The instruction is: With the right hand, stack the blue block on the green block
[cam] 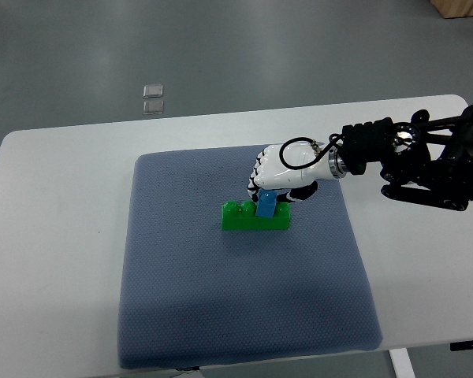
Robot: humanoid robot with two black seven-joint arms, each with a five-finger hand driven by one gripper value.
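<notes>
A green block (255, 217) lies on the blue-grey mat (236, 315) near its middle. A small blue block (266, 205) stands upright on top of the green block. My right hand (277, 181), white with black joints, comes in from the right edge and is curled around the blue block, fingers closed on it. The upper part of the blue block is in view. The left arm is out of view.
The mat covers part of a white table (63, 157). The black right forearm (426, 161) reaches over the table's right side. Two small clear squares (153, 98) lie on the grey floor beyond the far edge.
</notes>
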